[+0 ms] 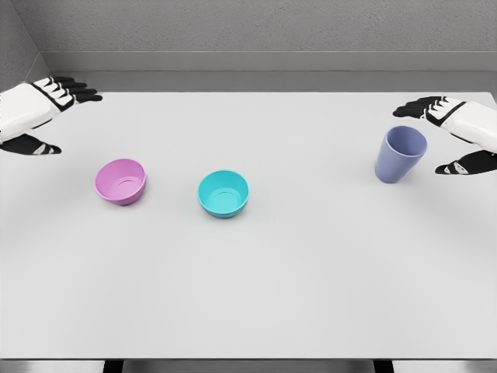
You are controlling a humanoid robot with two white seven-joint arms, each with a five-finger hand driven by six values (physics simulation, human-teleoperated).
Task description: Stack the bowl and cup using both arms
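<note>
1. Our right hand (449,136) flanks the lavender cup (401,155) at far right, fingers spread, gripping nothing; a skewed close could tip it.
2. Our left hand (37,116), also spread, sits far left of the pink bowl (121,181); reaching across could nudge it into the teal bowl (224,193).

Your robot's left hand (39,116), glossy white shell over the back and wrist, black jointed fingers with white segments near the knuckles, black thumb, your right hand (450,136) the same, smooth white forearm casing, black fingertips, no cables visible
</note>
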